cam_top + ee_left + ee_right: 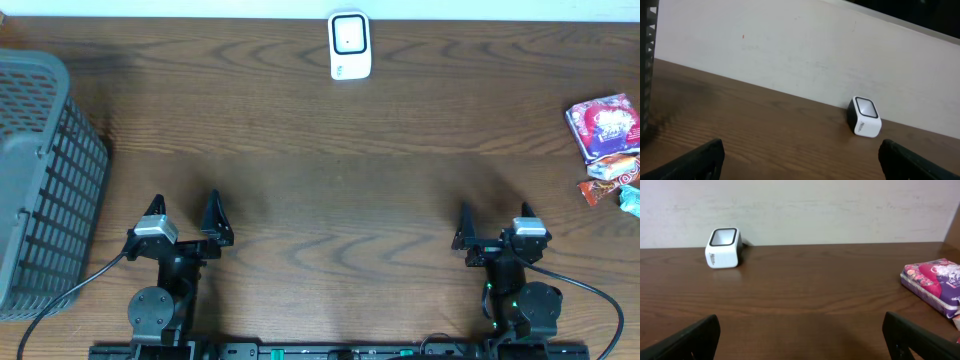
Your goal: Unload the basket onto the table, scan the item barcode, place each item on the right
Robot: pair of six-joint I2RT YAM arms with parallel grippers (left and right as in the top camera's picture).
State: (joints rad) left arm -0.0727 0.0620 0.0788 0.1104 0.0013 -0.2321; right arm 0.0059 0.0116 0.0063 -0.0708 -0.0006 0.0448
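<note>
A white barcode scanner (pixel 350 45) with a dark window stands at the far middle of the wooden table; it also shows in the left wrist view (pixel 866 117) and the right wrist view (pixel 723 248). Items lie at the right edge: a pink and purple packet (pixel 603 125) (pixel 935 282) and, nearer, a small orange-red wrapper (pixel 610 168). My left gripper (pixel 185 215) (pixel 801 150) hovers open near the front left with nothing between its fingers. My right gripper (pixel 496 225) (pixel 801 325) is open and empty near the front right, well short of the packet.
A grey plastic basket (pixel 40 180) with slotted walls fills the left side of the table; its edge shows in the left wrist view (pixel 649 50). A pale wall runs behind the table's far edge.
</note>
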